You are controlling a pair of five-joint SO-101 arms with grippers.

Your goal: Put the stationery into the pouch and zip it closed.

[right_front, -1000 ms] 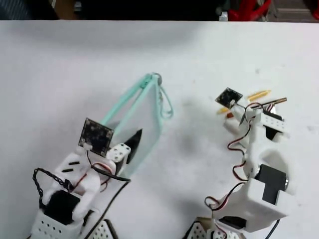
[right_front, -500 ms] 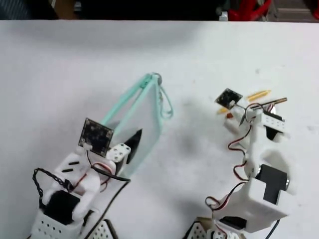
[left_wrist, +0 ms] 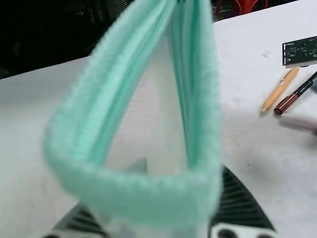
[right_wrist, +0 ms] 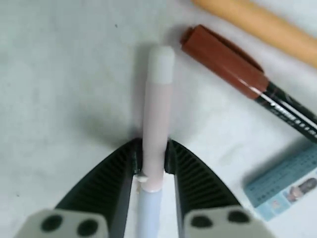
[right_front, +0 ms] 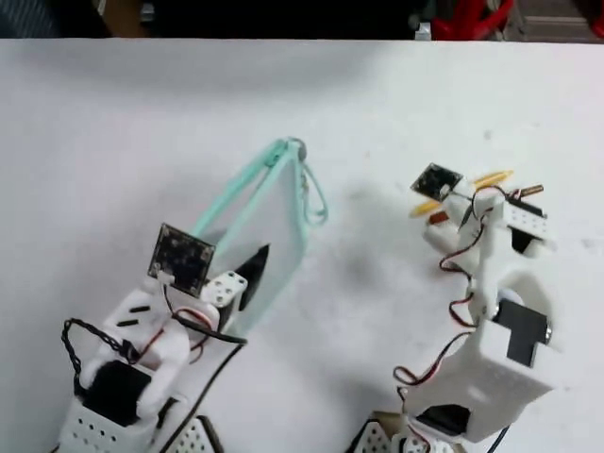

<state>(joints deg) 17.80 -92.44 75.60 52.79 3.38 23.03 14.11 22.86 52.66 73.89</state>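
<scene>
White table [right_front: 113,113] (few specks), mint pouch [right_front: 264,222] over it; dark room [right_front: 236,19] behind.

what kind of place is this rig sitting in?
Probably a robotics lab bench: small white plastic arms with exposed wires, a plain white table, and staged props, a mint-green zip pouch and a pale pink pen.

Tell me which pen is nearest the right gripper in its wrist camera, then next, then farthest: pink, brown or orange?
1. Pink pen: held between the fingers of the right gripper.
2. Brown pen: lying just beyond the pink pen's tip.
3. Orange pen: past the brown pen, farthest out.
</scene>
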